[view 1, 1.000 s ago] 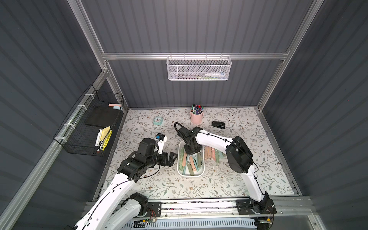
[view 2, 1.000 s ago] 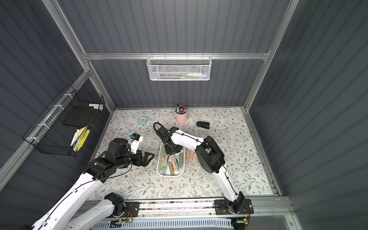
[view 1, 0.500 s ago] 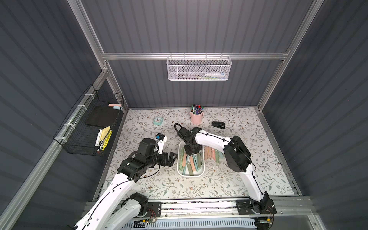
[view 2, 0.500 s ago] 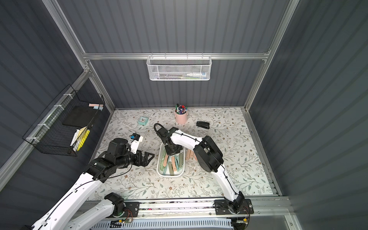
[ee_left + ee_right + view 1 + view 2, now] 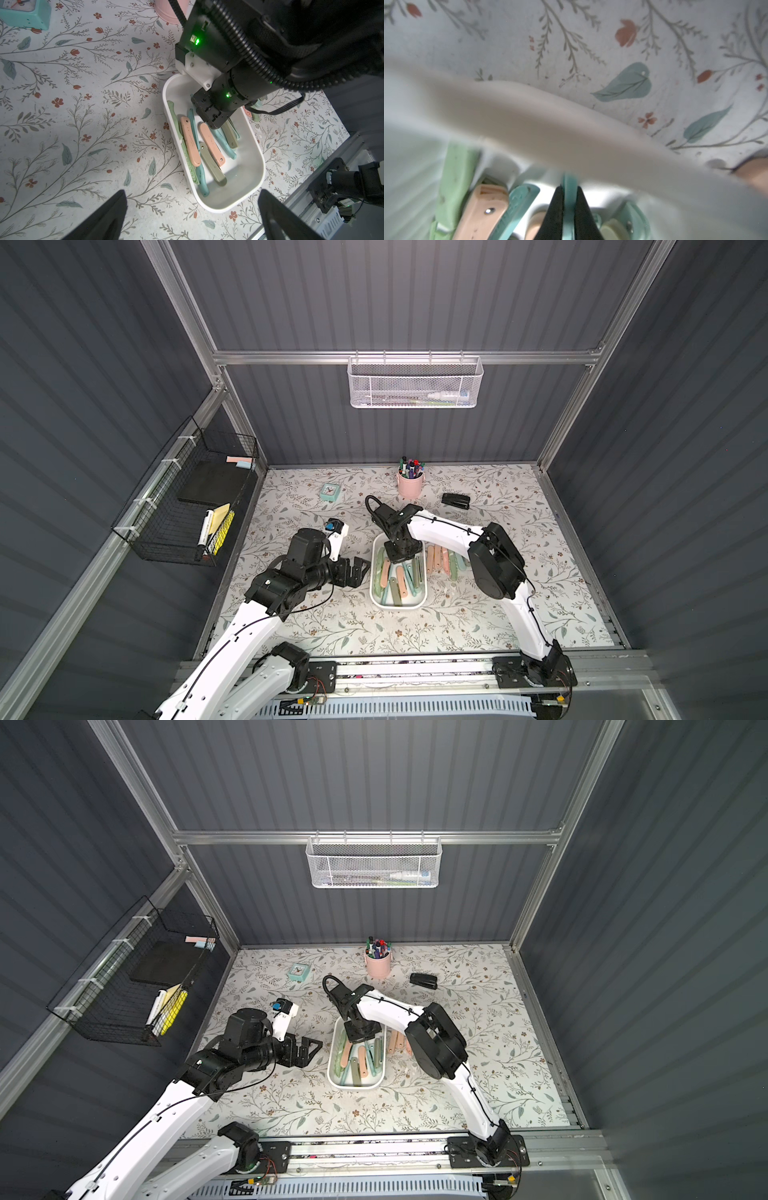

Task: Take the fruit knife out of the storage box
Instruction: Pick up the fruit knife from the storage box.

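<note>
The storage box, a shallow white tub, sits mid-table and shows in both top views, rim. Several folded fruit knives in pink, teal, green and olive lie inside it. My right gripper reaches down into the box's far end. In the right wrist view its black fingers are shut on a teal fruit knife seen edge-on. My left gripper hangs open above the table just left of the box, holding nothing; its two fingertips frame the box's near end.
More folded knives lie on the table right of the box. A pink pen cup, a black stapler and a teal clock stand farther back. A black wire basket and a white mesh basket hang on the walls.
My right gripper's jaws have closed onto the teal knife inside the box. The left arm has not moved.
</note>
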